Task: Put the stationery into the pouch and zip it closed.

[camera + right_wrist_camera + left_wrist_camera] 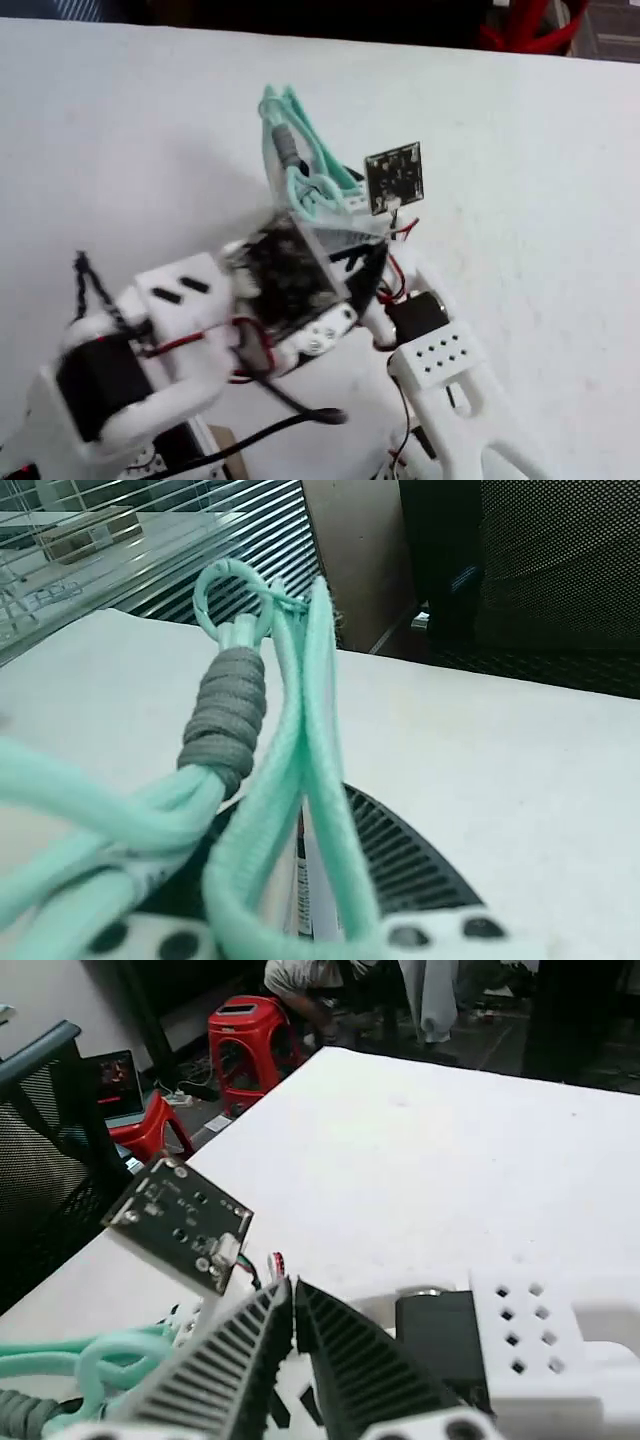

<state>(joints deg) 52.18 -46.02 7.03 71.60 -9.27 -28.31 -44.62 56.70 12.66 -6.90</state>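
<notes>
Pouch (300, 150): mint-green fabric, soft and flattened. It is lifted off the worktop (120, 130) at mid-table, with its rounded piped edge upright. The worktop is white, matte and flat. Right claw (300, 840) is clamped on the pouch edge, and its black ribbed finger (400, 860) shows just behind the fabric. Left claw (293, 1310) is just beside the pouch. Its ribbed black fingers are pressed almost together, leaving a thin slit with nothing seen between them. Square black circuit board (394, 178) sits beside the pouch. Grey cord wrap (228, 715) is cylindrical and coiled on mint cords. Small mint ring (232, 600) sits at its tip.
</notes>
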